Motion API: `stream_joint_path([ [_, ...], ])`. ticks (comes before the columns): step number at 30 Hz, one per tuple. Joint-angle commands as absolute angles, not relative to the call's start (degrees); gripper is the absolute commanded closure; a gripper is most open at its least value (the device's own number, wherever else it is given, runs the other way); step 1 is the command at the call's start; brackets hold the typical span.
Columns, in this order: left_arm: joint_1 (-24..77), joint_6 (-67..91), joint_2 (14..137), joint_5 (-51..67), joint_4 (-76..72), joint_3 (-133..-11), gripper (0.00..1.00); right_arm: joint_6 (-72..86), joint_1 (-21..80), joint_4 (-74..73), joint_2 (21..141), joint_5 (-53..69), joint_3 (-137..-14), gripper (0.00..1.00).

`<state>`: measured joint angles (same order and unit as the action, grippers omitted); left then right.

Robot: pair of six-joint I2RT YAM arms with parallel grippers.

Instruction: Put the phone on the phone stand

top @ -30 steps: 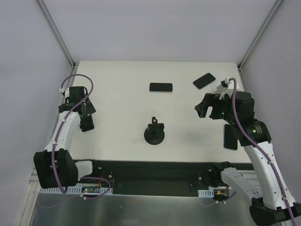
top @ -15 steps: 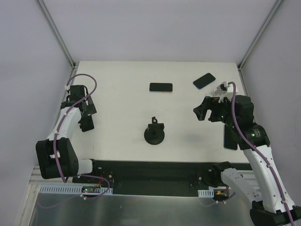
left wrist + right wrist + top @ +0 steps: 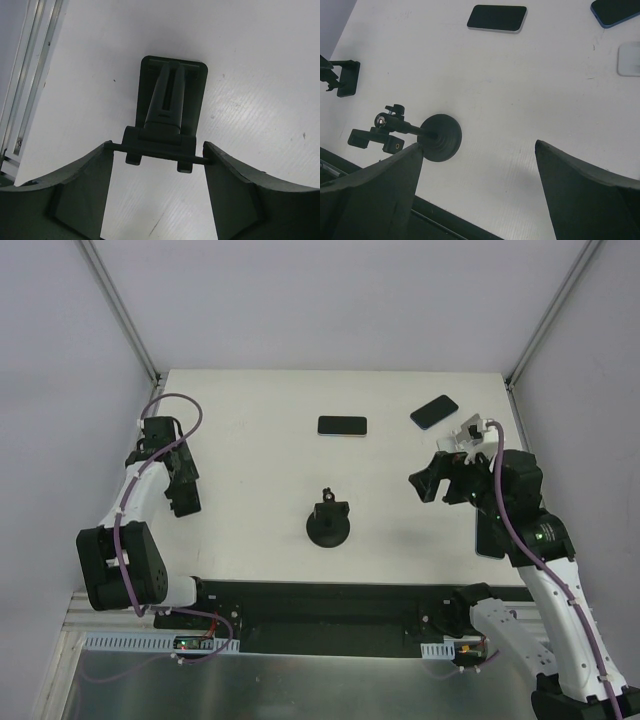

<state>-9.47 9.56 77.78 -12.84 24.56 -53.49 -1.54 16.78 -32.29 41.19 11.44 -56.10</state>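
Observation:
The phone stand [image 3: 328, 521], a black disc base with a knobbed post, stands at the table's middle front; it also shows in the right wrist view [image 3: 440, 137]. A black phone [image 3: 342, 426] lies flat behind it, screen up [image 3: 497, 18]. My right gripper [image 3: 428, 483] hovers to the stand's right, open and holding nothing [image 3: 479, 147]. My left gripper [image 3: 181, 495] is at the left edge. Its fingertips [image 3: 107, 150] touch both ends of the cross pin of a black hinged bracket [image 3: 170, 110] that stands on the table.
A dark blue phone [image 3: 434, 411] lies at the back right, and a third phone [image 3: 488, 537] lies partly under my right arm. A small white block [image 3: 629, 59] sits near the blue phone [image 3: 615, 11]. An aluminium rail [image 3: 30, 75] borders the table's left side.
My left jaws have narrowed onto the bracket's pin and the left arm has come slightly lower. The right gripper has drifted a little left, still open.

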Motion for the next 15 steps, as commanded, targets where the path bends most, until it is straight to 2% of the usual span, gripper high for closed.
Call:
stream_joint_path([
  [1,-9.8,14.8,80.6,-12.0,26.4,-58.7,0.88,-2.1,17.1,-29.3,40.3,12.9,-55.7,0.04],
  [2,-9.7,16.2,81.3,-12.6,27.0,-59.8,0.91,-2.1,17.1,-29.3,40.3,12.8,-55.5,0.04],
  [3,-9.7,17.7,82.0,-13.0,27.7,-61.2,1.0,-2.2,17.1,-29.2,40.4,12.7,-55.5,0.04],
  [11,-9.6,38.8,97.5,-27.1,47.6,-86.3,1.0,-0.8,17.1,-27.5,41.7,12.9,-53.8,0.04],
  [15,-9.7,47.4,108.4,-28.1,56.7,-99.3,1.0,2.6,17.3,-27.2,43.1,11.5,-53.3,0.04],
])
